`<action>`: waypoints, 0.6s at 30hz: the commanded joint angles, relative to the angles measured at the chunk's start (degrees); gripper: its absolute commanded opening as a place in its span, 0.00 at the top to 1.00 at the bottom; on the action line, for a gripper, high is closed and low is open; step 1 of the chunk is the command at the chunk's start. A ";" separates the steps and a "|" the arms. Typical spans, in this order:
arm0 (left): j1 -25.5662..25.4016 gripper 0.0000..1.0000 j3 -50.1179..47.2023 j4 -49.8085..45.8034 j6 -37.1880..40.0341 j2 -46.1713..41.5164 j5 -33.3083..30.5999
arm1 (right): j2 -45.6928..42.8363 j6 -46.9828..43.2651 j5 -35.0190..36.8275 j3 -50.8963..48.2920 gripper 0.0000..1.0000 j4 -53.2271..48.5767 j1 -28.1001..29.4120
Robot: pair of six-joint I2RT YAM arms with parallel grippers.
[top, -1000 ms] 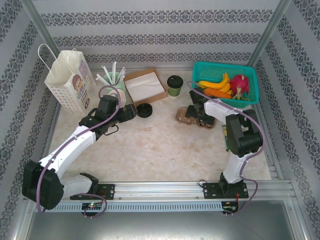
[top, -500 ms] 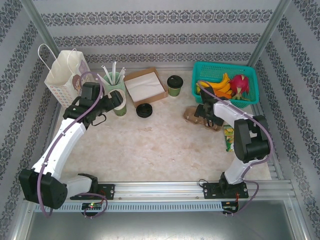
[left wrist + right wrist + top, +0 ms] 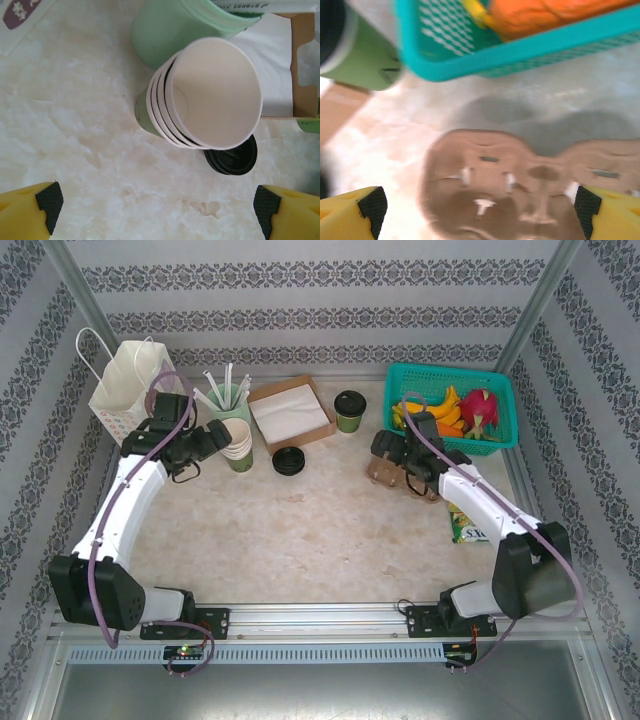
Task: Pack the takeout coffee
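A white paper carrier bag with looped handles stands at the table's 10 o'clock corner. Just at its 4 o'clock, the left gripper hovers with its yellow, black-padded fingers spread wide apart, holding nothing. In the left wrist view a stack of lidless, cream-rimmed paper cups sits ahead of it. A mint-green holder of white straws is close at the stack's 12 o'clock, and a loose round black plastic lid lies flat at its 3 o'clock. At the loose lid's 12 o'clock rests a shallow brown cardboard box lined with white napkins.

The takeout coffee, a small olive-green paper cup under a round black lid, stands near the box at its 3 o'clock, toward the table's 12 o'clock edge. It is upright, its long axis vertical and its lid facing straight up, touched by neither gripper.

The right gripper hangs at the cup's 5 o'clock, above a brown moulded-pulp cup carrier, its fingers also spread wide and empty. At the carrier's 1 o'clock sits a teal plastic mesh basket of fruit. A green printed packet lies flat at the carrier's 5 o'clock.
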 commanded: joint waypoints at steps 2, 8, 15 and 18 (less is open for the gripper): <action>4.95 0.00 8.14 -8.51 3.68 -1.03 -5.73 | -3.43 -0.23 -3.67 -2.28 0.02 9.15 1.94; 13.29 0.00 20.72 -14.52 1.98 0.87 -7.42 | -3.61 -0.47 -2.67 -0.74 0.02 8.42 3.02; 20.06 0.00 26.18 -12.63 -9.28 5.40 -14.95 | -2.93 -0.25 -2.30 -0.13 0.02 8.52 3.55; 21.56 0.02 29.58 -13.39 -13.85 9.23 -16.01 | -3.84 -0.83 -2.19 -0.56 0.02 8.44 3.73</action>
